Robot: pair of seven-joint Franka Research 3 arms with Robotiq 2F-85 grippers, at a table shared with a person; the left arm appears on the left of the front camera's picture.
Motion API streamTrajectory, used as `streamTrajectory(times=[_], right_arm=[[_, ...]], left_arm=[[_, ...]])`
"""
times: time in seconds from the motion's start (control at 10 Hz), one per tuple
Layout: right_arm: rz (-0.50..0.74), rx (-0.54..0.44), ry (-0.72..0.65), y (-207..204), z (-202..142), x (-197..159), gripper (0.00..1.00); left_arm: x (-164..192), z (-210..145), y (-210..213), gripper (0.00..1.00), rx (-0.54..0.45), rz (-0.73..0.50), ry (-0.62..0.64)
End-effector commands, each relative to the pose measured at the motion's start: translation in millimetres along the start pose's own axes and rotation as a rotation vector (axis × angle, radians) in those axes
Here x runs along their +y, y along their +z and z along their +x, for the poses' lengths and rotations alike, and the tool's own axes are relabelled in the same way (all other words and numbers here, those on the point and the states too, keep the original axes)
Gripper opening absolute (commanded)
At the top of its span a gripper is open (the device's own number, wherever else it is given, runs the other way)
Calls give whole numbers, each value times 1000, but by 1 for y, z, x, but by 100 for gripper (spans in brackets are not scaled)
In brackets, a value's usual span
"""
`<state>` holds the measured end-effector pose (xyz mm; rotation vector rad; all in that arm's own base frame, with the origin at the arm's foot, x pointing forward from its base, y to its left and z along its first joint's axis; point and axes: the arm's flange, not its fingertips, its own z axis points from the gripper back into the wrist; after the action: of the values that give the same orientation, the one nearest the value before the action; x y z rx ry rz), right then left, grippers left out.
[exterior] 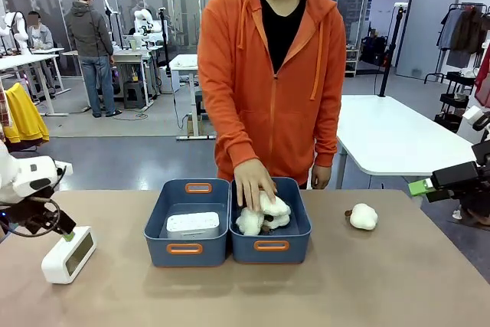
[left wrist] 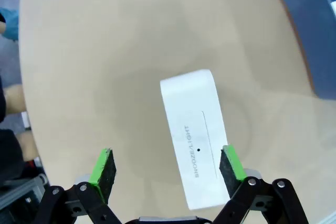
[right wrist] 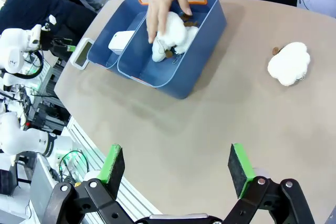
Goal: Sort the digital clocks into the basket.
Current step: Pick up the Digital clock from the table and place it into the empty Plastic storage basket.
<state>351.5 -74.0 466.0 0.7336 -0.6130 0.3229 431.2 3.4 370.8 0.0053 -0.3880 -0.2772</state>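
Observation:
One white digital clock (exterior: pixel 69 254) with a greyish screen stands on the table at the front left. My left gripper (exterior: pixel 67 230) hovers just above it, open. In the left wrist view the clock's top (left wrist: pixel 194 150), printed SNOOZE/LIGHT, lies between the fingers (left wrist: pixel 105 167), close to the right one. A second white clock (exterior: pixel 193 224) lies inside the left blue basket (exterior: pixel 161 254). My right gripper (exterior: pixel 419 187) hangs open at the far right with nothing in it; its wrist view (right wrist: pixel 176 169) looks down on both clocks (right wrist: pixel 83 53) (right wrist: pixel 122 40).
A person in an orange hoodie presses a hand (exterior: pixel 253 181) on plush sheep (exterior: pixel 264 216) in the right tub (exterior: pixel 302 246). Another plush sheep (exterior: pixel 363 217) lies on the table at the right. The table's right edge runs under my right gripper.

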Motion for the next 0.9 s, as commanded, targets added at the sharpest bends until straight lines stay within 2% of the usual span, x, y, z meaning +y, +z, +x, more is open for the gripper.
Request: streamTrajectory(times=[0.0,0.5,0.6,0.7,0.8], right_arm=[[-3,-2,7,0,-1,1,100],[-3,-2,7,0,-1,1,100],[-3,-2,7,0,-1,1,100],[-3,-2,7,0,-1,1,100],[-3,-2,7,0,-1,1,100]], left_arm=[[-18,-25,4,100,40,-46,21],[-24,-41,-29,100,132,-34,29],[-25,-37,-34,78,122,-45,47],[-24,-33,-35,41,98,-40,39],[-25,-32,-35,19,91,-41,40]])
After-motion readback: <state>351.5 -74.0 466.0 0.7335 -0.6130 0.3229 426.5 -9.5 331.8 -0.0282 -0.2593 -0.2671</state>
